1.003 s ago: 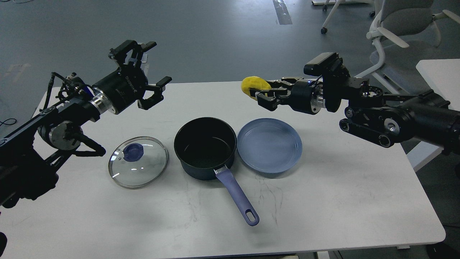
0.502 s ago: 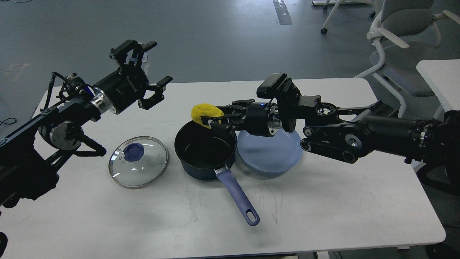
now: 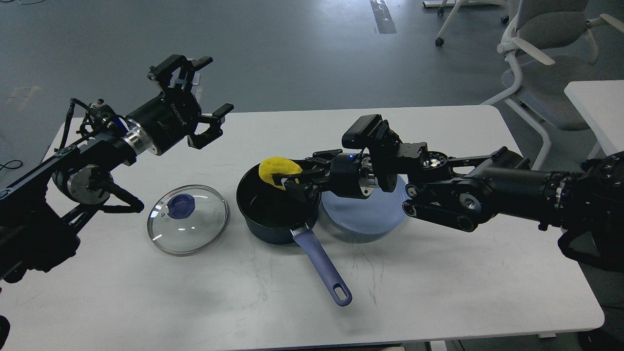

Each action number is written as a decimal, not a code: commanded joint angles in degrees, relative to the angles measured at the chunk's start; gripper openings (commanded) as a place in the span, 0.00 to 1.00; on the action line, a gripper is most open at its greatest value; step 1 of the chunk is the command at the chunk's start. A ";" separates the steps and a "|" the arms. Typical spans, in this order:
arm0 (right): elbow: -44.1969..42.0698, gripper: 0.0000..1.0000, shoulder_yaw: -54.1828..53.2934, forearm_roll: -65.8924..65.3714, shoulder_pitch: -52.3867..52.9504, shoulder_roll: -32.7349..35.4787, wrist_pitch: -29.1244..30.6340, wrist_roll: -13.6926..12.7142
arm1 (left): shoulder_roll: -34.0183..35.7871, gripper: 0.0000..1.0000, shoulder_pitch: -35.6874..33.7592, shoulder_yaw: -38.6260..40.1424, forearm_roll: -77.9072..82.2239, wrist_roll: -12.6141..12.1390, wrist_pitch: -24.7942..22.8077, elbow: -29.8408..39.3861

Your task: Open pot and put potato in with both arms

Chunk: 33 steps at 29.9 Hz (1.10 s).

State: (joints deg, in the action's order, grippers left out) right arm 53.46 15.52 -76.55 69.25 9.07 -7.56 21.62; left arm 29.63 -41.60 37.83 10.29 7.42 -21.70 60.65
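The dark pot (image 3: 278, 207) with a blue-purple handle (image 3: 324, 268) stands open at the table's middle. Its glass lid (image 3: 187, 219) with a blue knob lies flat on the table to the pot's left. My right gripper (image 3: 287, 178) is shut on the yellow potato (image 3: 277, 169) and holds it over the pot's far rim, just above the opening. My left gripper (image 3: 202, 97) is open and empty, raised above the table's far left, well apart from the lid.
A light blue plate (image 3: 365, 214) sits right of the pot, partly under my right arm. The white table (image 3: 438, 282) has its front edge near. An office chair (image 3: 541, 39) and another table (image 3: 594, 102) stand at the far right.
My right gripper carried the potato from high above the plate's far side leftward and down to the pot's opening. The left arm has not moved.
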 commanded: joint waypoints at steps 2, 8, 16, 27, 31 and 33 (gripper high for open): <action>-4.59 0.77 -0.49 0.35 -2.02 -4.41 -0.26 0.00 | -0.02 0.98 0.03 0.05 0.00 0.05 -0.01 -0.01; -5.03 1.00 -3.55 5.70 -2.37 -5.21 -0.26 -0.18 | 0.07 0.98 0.03 0.23 0.00 0.05 -0.01 -0.01; -5.03 1.00 -14.60 21.15 -2.28 -3.37 0.35 -0.61 | -0.10 0.98 0.12 0.49 -0.09 0.05 0.08 -0.01; -5.12 1.00 -35.01 69.94 -5.35 -0.72 9.32 -12.39 | -2.30 0.98 4.16 6.03 -0.18 -0.03 0.35 -0.27; -4.94 1.00 -40.21 75.14 -8.17 -0.72 9.40 -16.25 | -2.30 0.98 5.39 6.73 -0.18 -0.03 0.35 -0.19; -4.94 1.00 -40.91 75.23 -8.43 -0.72 10.19 -16.96 | -2.21 0.98 5.48 6.82 -0.18 0.05 0.43 -0.19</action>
State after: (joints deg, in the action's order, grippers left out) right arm 48.39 -23.73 -2.55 61.62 8.32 1.80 6.14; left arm 27.33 -36.41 44.45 10.11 7.47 -21.36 60.41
